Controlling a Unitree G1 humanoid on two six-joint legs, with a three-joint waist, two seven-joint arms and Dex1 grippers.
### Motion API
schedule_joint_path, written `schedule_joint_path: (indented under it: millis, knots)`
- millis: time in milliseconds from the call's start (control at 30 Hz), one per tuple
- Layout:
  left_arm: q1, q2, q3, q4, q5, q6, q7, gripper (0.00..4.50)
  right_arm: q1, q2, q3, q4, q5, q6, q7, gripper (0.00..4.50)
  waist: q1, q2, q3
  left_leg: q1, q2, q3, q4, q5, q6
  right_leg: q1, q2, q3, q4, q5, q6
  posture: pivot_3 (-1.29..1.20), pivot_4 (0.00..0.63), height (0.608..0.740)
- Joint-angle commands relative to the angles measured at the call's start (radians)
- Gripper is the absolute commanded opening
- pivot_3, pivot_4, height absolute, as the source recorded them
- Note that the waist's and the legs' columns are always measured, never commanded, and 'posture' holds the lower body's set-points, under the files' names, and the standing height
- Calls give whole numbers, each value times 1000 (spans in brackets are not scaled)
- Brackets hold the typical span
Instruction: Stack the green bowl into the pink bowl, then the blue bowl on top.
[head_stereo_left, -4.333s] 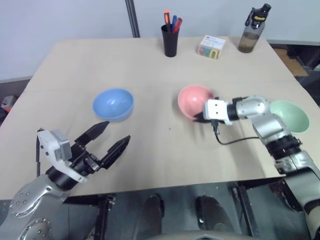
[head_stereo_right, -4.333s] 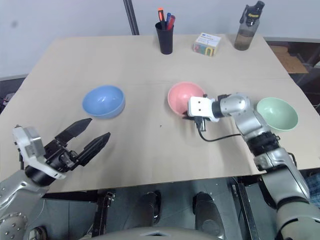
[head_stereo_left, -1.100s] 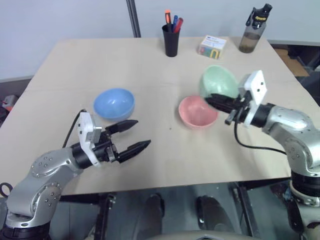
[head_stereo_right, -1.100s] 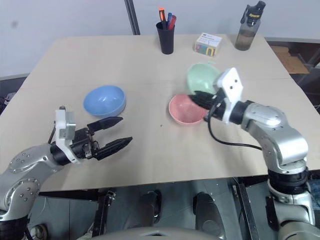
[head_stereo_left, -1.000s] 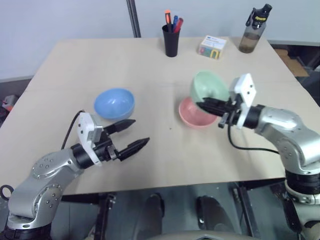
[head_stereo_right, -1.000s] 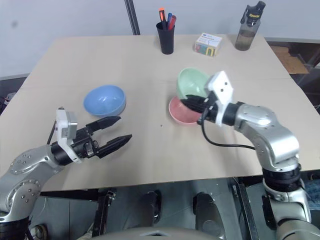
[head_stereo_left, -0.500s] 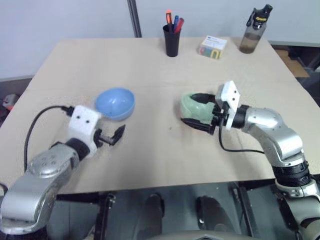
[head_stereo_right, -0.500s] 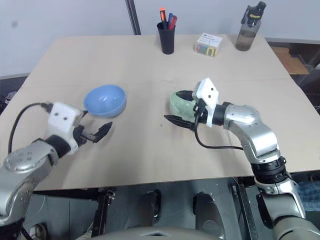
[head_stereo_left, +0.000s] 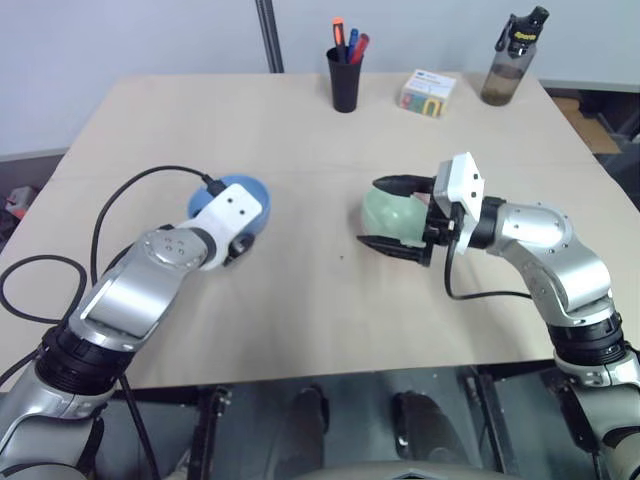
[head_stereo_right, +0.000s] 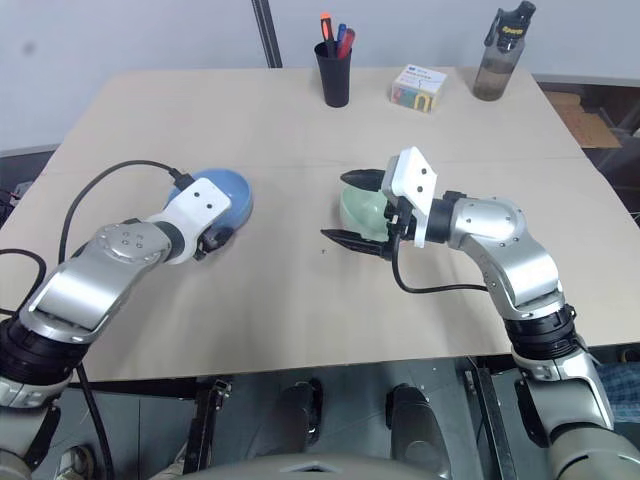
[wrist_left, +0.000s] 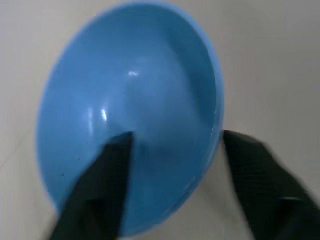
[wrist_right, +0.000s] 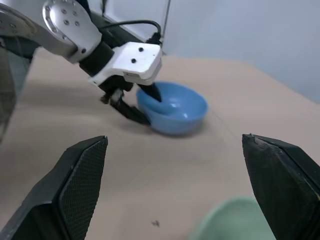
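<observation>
Nearest me, a broad strip of bare table (head_stereo_left: 300, 330) runs along the front edge, leaving free room between my two arms. On my left, the left gripper (wrist_right: 135, 102) straddles the near rim of the blue bowl (head_stereo_left: 245, 200), one finger (wrist_left: 102, 185) inside the bowl and the other outside its wall; the fingers are part closed about the rim, though I cannot tell whether they truly pinch it. The blue bowl is empty and sits on the table left of centre. On my right, the right gripper (head_stereo_right: 355, 208) has its fingers spread wide on either side of the green bowl (head_stereo_right: 362, 210), which sits just right of centre. I cannot make out the pink bowl beneath it. Along the far edge stand a black cup (head_stereo_left: 343, 80) holding pens, a small box (head_stereo_left: 428, 93) and a bottle (head_stereo_left: 508, 60).
</observation>
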Motion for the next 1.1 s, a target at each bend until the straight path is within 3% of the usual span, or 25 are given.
schedule_joint_path:
  millis: [33,100,133,367,600,733,833,967,1100]
  knots:
    - [-28,0,7,-8,37,-27,-44,1159,-1,-18,-30,-34,-2,-18,-13,4500,1,0,0,0,0,0,0,0,0,0,0,0,0,1,-1,0,150,740]
    - [-30,-11,15,-6,28,-19,-74,317,3,-26,-34,-41,-4,-13,-22,4500,1,0,0,0,0,0,0,0,0,0,0,0,0,1,-2,0,150,740]
    - [-30,-14,18,-8,27,-14,-84,111,5,-30,-35,-44,-4,-11,-25,4500,1,0,0,0,0,0,0,0,0,0,0,0,0,1,-2,0,150,740]
    - [-30,-2,26,-33,40,-64,-166,111,15,-63,-54,-45,-1,1,-41,4500,1,0,0,0,0,0,0,0,0,0,0,0,0,2,-2,0,150,740]
    - [-70,-98,131,-42,-66,-417,-339,111,123,-121,-190,-80,64,16,-43,4500,8,-1,0,0,0,0,1,0,0,1,0,0,0,2,-3,0,150,740]
    - [-267,-217,84,120,-105,-558,-486,111,340,-211,-373,-169,146,87,-37,4500,46,-2,1,-3,-1,-2,3,0,0,2,-1,-2,-1,2,-3,0,150,740]
    - [-432,-328,19,318,-104,-691,-633,111,470,-231,-469,-261,152,98,-86,4500,26,0,1,1,-1,2,5,0,0,4,-1,4,0,1,0,0,150,740]
    - [-569,-433,-44,558,-75,-857,-830,111,535,-227,-508,-346,166,118,-157,4500,21,0,1,0,-1,1,6,0,1,3,1,2,0,0,2,0,150,740]
    - [-627,-479,-78,719,-39,-936,-942,111,540,-222,-498,-380,172,127,-207,4500,-4,0,1,1,-1,2,6,0,1,3,1,6,0,0,3,0,150,740]
